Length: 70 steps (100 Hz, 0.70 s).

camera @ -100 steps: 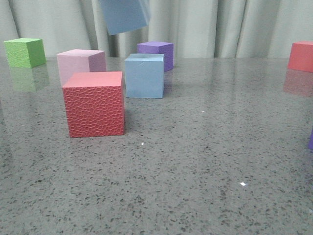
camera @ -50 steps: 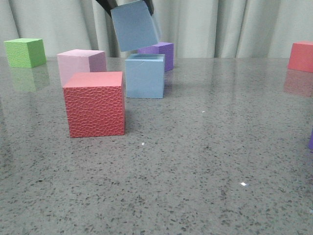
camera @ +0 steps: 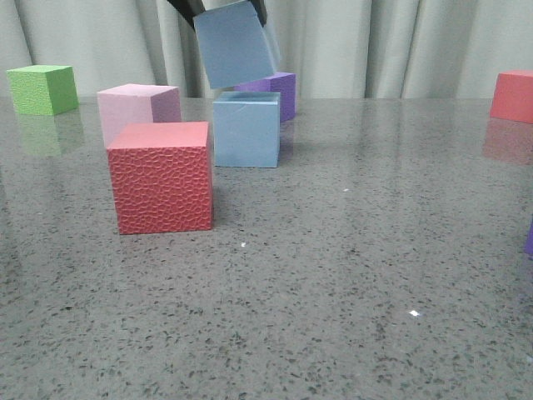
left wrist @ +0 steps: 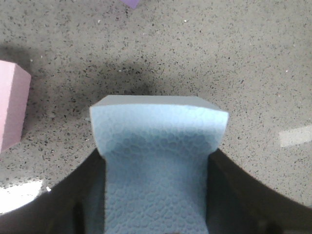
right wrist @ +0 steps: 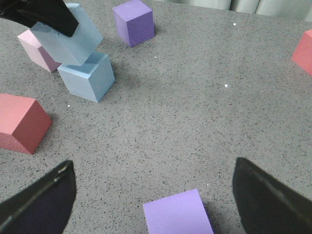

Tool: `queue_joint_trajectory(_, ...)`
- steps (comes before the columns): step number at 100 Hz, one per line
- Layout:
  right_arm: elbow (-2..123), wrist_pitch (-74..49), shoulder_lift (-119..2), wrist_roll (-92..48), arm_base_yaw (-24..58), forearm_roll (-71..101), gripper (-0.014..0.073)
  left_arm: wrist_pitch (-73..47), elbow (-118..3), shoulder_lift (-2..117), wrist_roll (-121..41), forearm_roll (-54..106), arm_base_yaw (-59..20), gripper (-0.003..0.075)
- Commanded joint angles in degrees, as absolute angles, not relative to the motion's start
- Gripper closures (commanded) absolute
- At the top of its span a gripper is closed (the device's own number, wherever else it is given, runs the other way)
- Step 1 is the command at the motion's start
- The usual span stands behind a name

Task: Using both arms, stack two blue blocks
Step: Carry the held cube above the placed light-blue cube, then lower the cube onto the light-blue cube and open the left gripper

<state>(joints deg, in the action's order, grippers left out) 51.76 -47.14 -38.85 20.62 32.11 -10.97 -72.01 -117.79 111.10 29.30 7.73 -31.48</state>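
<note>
My left gripper [camera: 223, 7] is shut on one pale blue block [camera: 235, 46] and holds it tilted in the air, just above and slightly behind the second blue block [camera: 246, 129], which stands on the table. A small gap shows between them. In the left wrist view the held block [left wrist: 158, 156] fills the space between the black fingers [left wrist: 83, 195]. The right wrist view shows both blocks, held [right wrist: 68, 36] and standing [right wrist: 87, 75], with the left gripper [right wrist: 44, 12] above. My right gripper [right wrist: 153, 195] is open and empty, far from the blocks.
A red textured cube [camera: 160, 177] stands in front left of the standing blue block, with a pink cube [camera: 137, 108] behind it. A purple cube [camera: 271, 90] is behind, a green cube [camera: 42, 89] far left and a red cube [camera: 512, 96] far right. Another purple cube [right wrist: 178, 214] lies under my right gripper.
The held blue block has come down from the top of the front view towards the standing blue block and moved a little right. The other cubes have not moved.
</note>
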Motion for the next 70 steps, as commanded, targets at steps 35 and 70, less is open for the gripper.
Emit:
queue_joint_trajectory(35, 53.14, -43.54, -38.71, 20.36, 31.95, -12.46, -0.005, -72.61, -119.65, 108.34, 29.35, 9.76, -31.96, 0.0377)
queue_joint_trajectory(70, 53.14, -43.54, -38.71, 20.36, 31.95, -12.46, -0.005, -72.58, -119.65, 108.34, 29.35, 9.76, -31.96, 0.0265)
